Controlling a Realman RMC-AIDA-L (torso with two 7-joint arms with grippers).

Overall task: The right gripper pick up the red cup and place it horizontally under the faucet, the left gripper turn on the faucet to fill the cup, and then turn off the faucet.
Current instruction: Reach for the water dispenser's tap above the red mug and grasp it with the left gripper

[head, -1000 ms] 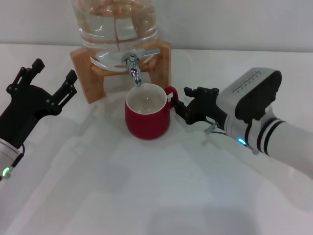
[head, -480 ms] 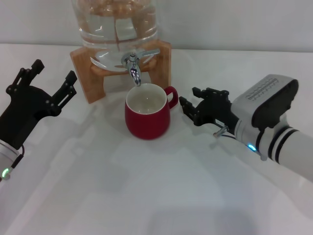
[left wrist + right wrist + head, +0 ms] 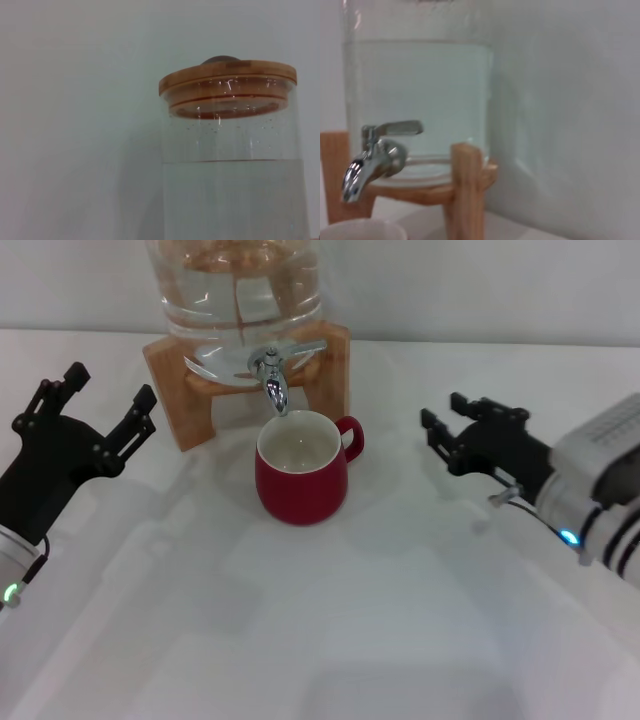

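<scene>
While red cup (image 3: 301, 468) sits under faucet (image 3: 272, 380), right gripper (image 3: 462, 431) apart

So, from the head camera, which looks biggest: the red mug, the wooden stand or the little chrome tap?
Largest to smallest, as they appear there:
1. wooden stand
2. red cup, though it sits nearer the camera, which inflates it
3. faucet, clearly smallest

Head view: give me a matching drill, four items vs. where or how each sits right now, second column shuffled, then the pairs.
Items
1. red cup
2. faucet
3. left gripper
4. right gripper

Places or states
A. open, off to the cup's handle side, not touching it
B. upright on the table under the spout
C. open, beside the wooden stand, clear of the lever
D. on the glass jar, spout turned down over the cup

Pairs: 1-B, 2-D, 3-C, 4-A
</scene>
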